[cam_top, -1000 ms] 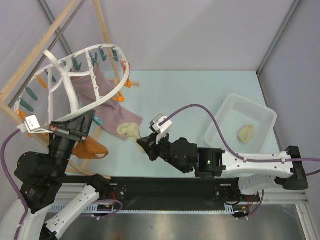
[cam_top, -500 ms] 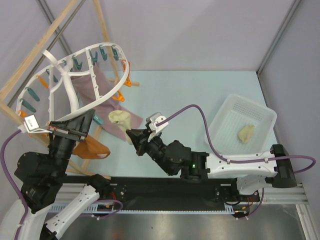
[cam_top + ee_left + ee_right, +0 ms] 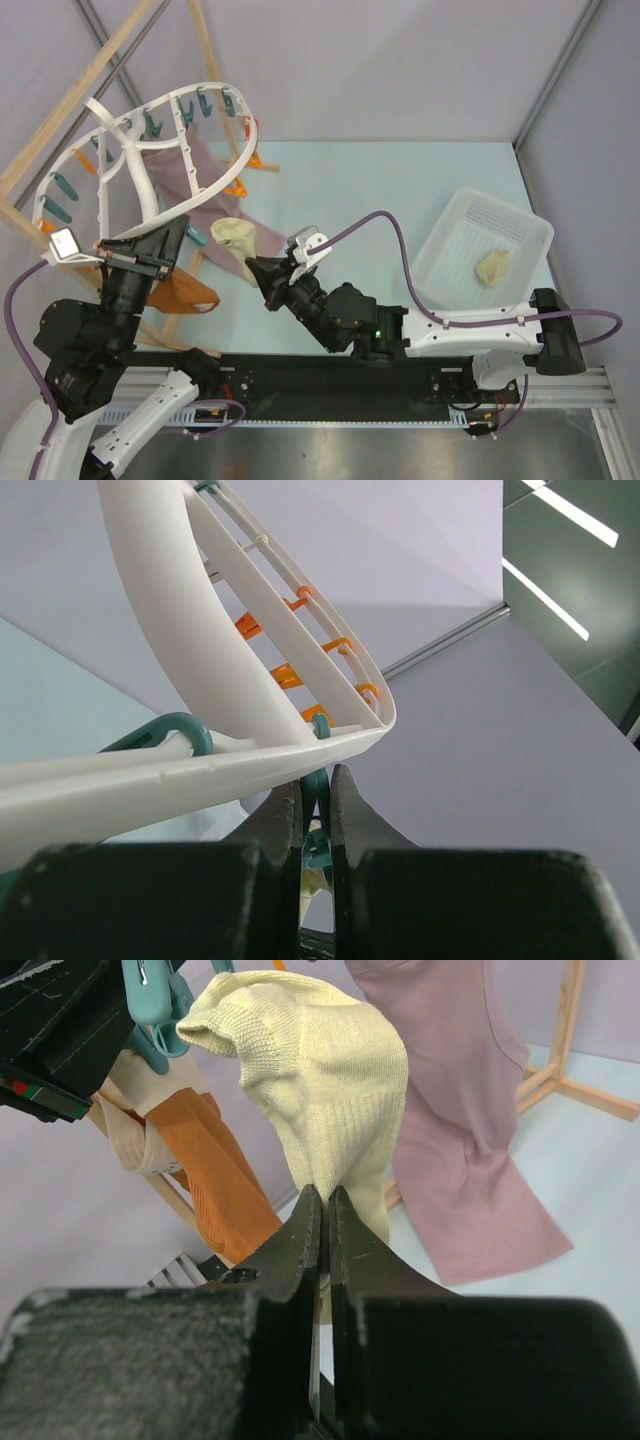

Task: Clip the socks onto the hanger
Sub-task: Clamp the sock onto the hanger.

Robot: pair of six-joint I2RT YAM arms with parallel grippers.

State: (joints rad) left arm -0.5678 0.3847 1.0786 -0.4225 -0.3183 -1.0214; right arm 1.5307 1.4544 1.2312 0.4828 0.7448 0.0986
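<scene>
Right gripper (image 3: 322,1198) clamped tight on cream sock (image 3: 315,1070), held up near mauve cloth (image 3: 450,1110), left gripper (image 3: 316,780) pinched closed on teal peg (image 3: 318,848) at white hanger (image 3: 170,630) rim

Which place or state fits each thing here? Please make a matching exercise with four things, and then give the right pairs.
Things:
1. sock near the hanger
2. other sock
3. mauve cloth
4. left gripper

Places or states:
A. lies in the white basket
B. hangs under the hanger
C. pinched by the right gripper
D. shut on a teal peg

Pairs: 1-C, 2-A, 3-B, 4-D
</scene>
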